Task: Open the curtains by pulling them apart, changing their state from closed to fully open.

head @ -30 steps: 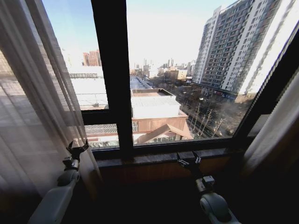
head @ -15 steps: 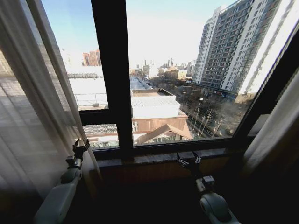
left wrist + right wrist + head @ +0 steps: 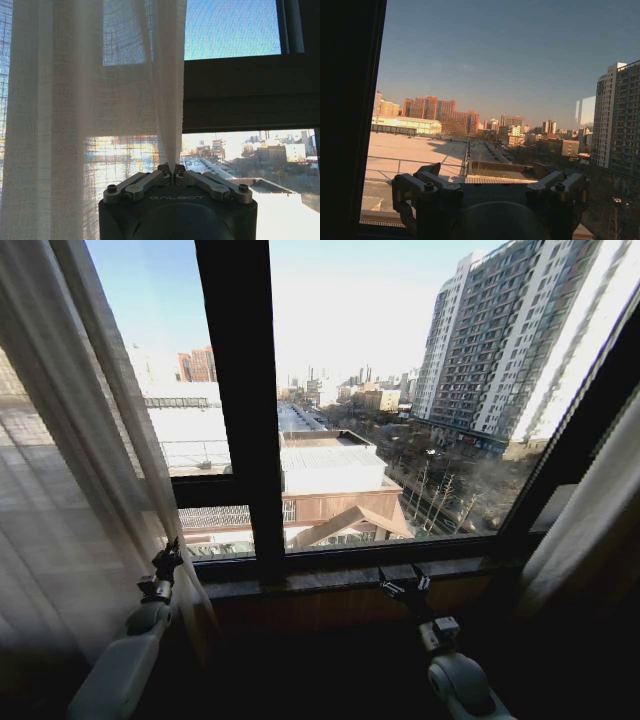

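We saw the big window with its black frame bars (image 3: 240, 410) across the middle of the head view, city buildings and bright sky behind the glass. The left sheer white pleated curtain panel (image 3: 70, 490) hung at the left side of the window, its inner edge bunched cream-beige and running down to our left hand. A second pale fabric panel (image 3: 590, 510) hung at the far right edge, pulled well away from the centre, so most of the glass was bare. A dark wooden windowsill (image 3: 340, 580) ran below the frame.

Our left hand (image 3: 165, 562) was raised at the curtain's inner edge, just left of the central frame bar. In the left wrist view the left hand (image 3: 172, 170) had its fingers (image 3: 150, 177) pressed together, clamped on the curtain panel's edge (image 3: 167, 100), fabric rising straight up from the pinch.

Our right hand (image 3: 403, 585) was held at the windowsill, right of centre, touching no fabric. In the right wrist view the right hand (image 3: 490, 175) had its fingers (image 3: 427, 175) spread apart, holding nothing.
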Robot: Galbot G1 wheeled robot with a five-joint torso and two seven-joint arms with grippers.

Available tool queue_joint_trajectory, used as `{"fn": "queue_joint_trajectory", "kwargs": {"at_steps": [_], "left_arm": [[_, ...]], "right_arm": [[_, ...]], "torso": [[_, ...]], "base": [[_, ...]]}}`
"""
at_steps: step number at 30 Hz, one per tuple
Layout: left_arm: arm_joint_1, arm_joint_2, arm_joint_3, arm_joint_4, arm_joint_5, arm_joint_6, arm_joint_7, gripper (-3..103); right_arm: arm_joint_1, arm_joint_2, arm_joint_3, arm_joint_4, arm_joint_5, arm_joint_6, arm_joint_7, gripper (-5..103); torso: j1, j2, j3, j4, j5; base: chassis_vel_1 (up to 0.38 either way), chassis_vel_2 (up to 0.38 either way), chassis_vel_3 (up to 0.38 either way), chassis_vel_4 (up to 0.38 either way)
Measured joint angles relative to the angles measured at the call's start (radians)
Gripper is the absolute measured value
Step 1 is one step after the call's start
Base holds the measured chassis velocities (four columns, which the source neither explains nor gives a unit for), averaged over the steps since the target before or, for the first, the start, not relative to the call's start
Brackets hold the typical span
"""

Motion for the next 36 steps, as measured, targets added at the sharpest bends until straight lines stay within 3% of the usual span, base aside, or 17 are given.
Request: {"fn": "queue_joint_trajectory", "kwargs": {"at_steps": [15,36], "left_arm": [[0.045,0.027,-0.029,-0.026,-0.014,-0.013,-0.012,0],[0.067,0.039,-0.04,-0.045,-0.021,-0.022,-0.025,0]], "right_arm": [[0.0,0.0,0.0,0.0,0.0,0.0,0.0,100],[0.0,0.0,0.0,0.0,0.0,0.0,0.0,100]], "torso": [[0.0,0.0,0.0,-0.0001,0.0],[0.0,0.0,0.0,-0.0001,-0.0002]], "base": [[0.047,0.016,-0.055,-0.015],[0.324,0.219,-0.319,-0.227]]}}
